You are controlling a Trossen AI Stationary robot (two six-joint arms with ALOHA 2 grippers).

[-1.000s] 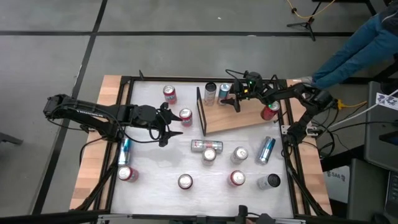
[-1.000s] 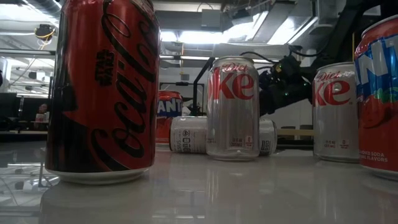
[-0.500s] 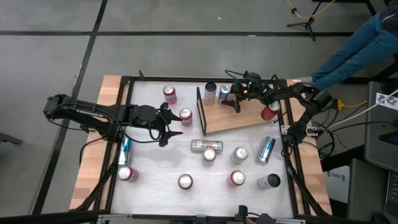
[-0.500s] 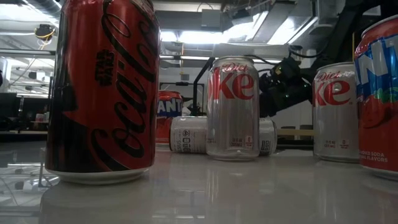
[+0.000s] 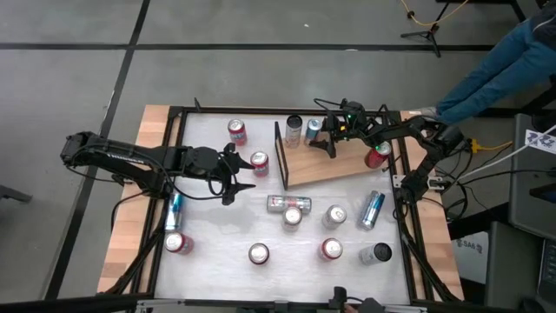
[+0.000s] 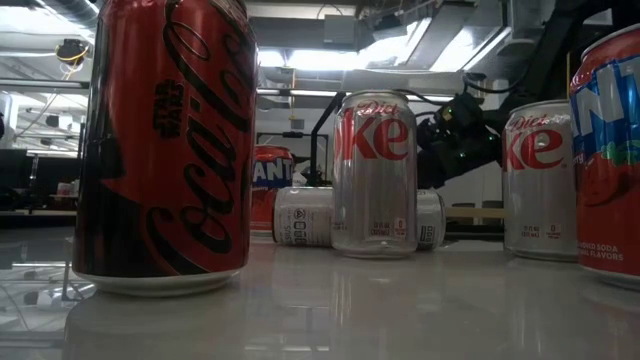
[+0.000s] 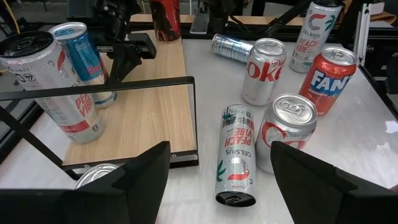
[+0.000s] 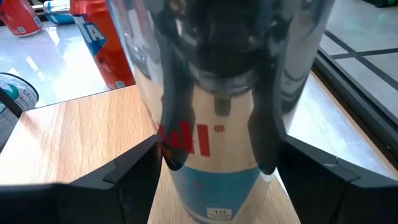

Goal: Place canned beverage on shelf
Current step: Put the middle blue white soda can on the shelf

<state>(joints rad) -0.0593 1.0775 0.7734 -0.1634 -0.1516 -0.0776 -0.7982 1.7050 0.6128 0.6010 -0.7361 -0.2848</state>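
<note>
Your right gripper (image 5: 323, 136) brackets the blue can (image 5: 314, 130) standing on the shelf (image 5: 334, 165), fingers spread, seemingly clear of it. Withdraw crookedly and a finger could tip it into the neighbouring can (image 5: 294, 128). Left gripper (image 5: 244, 172) waits open.

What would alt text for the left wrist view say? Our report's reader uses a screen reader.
Between the left gripper's open dark fingers, a Celsius can lies on its side on the white table beside the wooden shelf, where three cans stand. Upright Diet Coke and Fanta cans stand beyond.
</note>
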